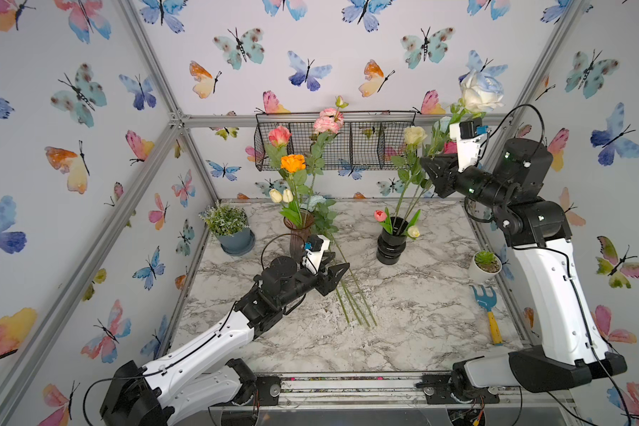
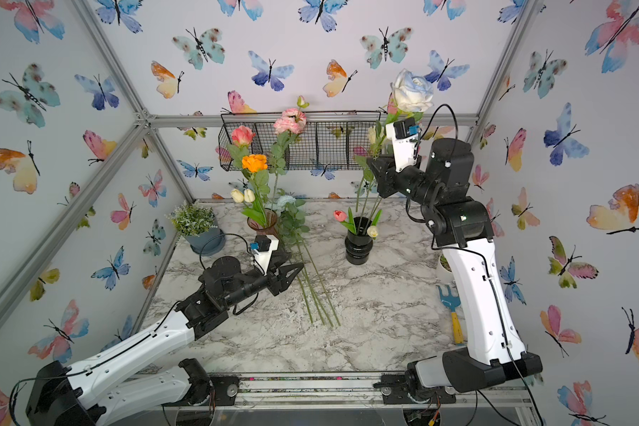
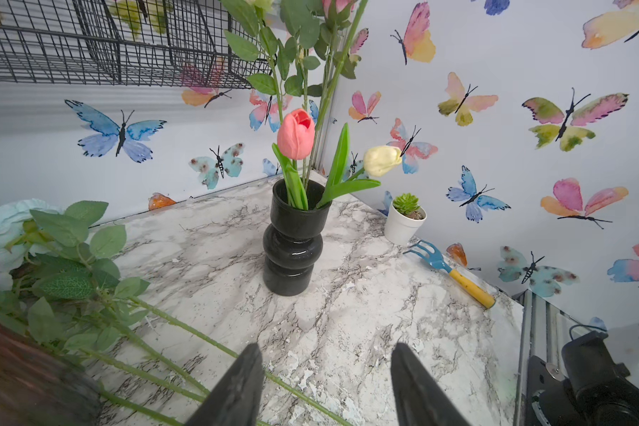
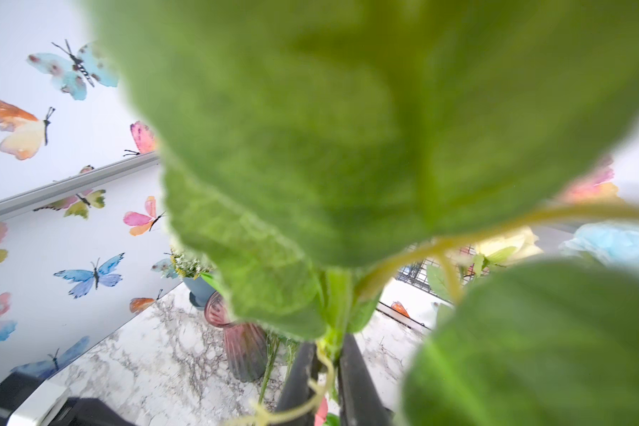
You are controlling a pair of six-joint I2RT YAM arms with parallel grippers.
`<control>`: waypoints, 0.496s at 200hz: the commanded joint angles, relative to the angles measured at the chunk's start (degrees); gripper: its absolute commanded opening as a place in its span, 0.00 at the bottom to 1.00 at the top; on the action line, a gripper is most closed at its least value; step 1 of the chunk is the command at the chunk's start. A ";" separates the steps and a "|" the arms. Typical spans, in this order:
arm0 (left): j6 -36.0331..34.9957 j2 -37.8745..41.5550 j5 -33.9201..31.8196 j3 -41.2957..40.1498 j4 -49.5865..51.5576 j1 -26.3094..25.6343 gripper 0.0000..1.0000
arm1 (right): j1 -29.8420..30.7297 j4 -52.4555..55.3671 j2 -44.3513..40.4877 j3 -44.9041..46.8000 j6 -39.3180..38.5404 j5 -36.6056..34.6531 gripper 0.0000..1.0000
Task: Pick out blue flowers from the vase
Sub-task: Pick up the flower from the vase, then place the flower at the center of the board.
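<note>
The large white rose tinged blue [image 1: 481,92] [image 2: 412,90] is raised high above the black vase [image 1: 391,243] [image 2: 358,245]. My right gripper [image 1: 425,165] [image 2: 372,168] [image 4: 327,369] is shut on its green stem, and big leaves fill the right wrist view. Whether the stem's end is out of the vase I cannot tell. Several blue flowers [image 1: 353,295] [image 2: 318,291] lie on the marble table beside the brown-pink vase [image 1: 299,238], with a pale aqua bloom [image 1: 313,202] at their top. My left gripper [image 1: 342,273] [image 2: 296,271] [image 3: 325,369] hovers open over their stems [image 3: 170,324].
The black vase keeps a cream-yellow rose [image 1: 415,135], a pink tulip [image 3: 296,134] and a pale tulip [image 3: 381,160]. Around the table stand a wire basket [image 1: 332,140], a blue-potted plant [image 1: 229,227], a white-potted succulent [image 1: 486,263] and a blue rake [image 1: 488,311].
</note>
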State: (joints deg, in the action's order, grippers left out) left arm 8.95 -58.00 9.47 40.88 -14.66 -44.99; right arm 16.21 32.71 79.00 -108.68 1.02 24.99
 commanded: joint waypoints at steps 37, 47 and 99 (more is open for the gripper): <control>-4.19 -1.43 3.09 5.40 0.78 -1.28 0.58 | 6.99 2.32 -4.62 9.72 -0.36 1.40 0.14; -4.42 -1.99 3.42 6.06 0.51 -1.63 0.59 | 9.34 2.62 -4.56 10.68 -0.78 -0.37 0.14; -4.85 -3.36 3.99 5.40 -2.02 -2.20 0.60 | 16.92 -0.97 -4.92 18.55 0.35 -3.71 0.14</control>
State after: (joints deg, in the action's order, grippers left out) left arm 5.17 -60.60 11.86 46.37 -14.31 -46.85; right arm 30.74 34.30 74.56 -93.36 0.86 23.57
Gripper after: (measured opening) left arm 0.594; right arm 0.142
